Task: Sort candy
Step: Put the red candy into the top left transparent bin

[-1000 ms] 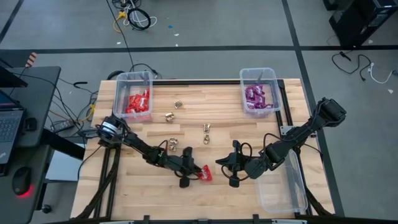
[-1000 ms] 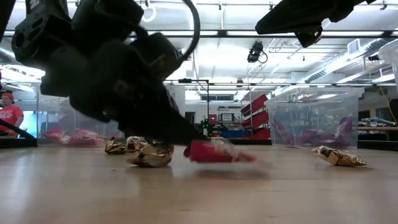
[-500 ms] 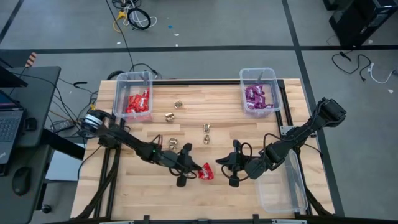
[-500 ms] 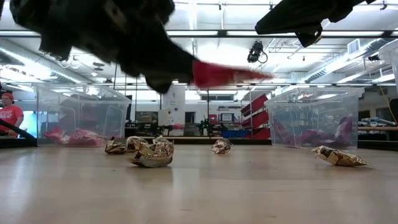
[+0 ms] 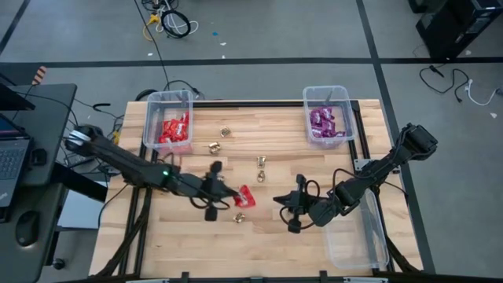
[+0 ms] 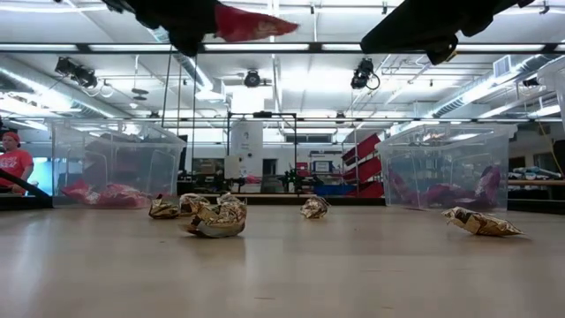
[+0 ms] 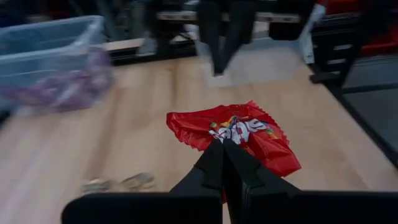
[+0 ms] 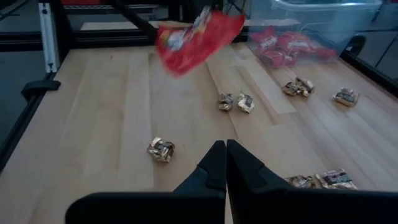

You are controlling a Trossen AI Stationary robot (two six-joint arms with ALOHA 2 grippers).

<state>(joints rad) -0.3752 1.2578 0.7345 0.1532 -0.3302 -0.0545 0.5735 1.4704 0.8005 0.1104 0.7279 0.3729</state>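
Red flat packet (image 7: 242, 132), lettering partly readable, hanging above wooden table (image 5: 283, 240), pinched in closed left gripper (image 5: 228, 193) near table's middle. Gold foil-wrapped pieces: at least seven lying loose on wood, one (image 5: 239, 217) just below packet. Two clear plastic bins at far edge: left bin (image 5: 168, 98) holding red packets, right bin (image 5: 327, 94) holding purple packets. Right gripper (image 5: 285, 211) hovering nearby, fingers closed, holding nothing.

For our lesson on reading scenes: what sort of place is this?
Probably a robotics lab or workshop: a wooden table on a taped concrete floor, loose cables and ceiling strip lights.
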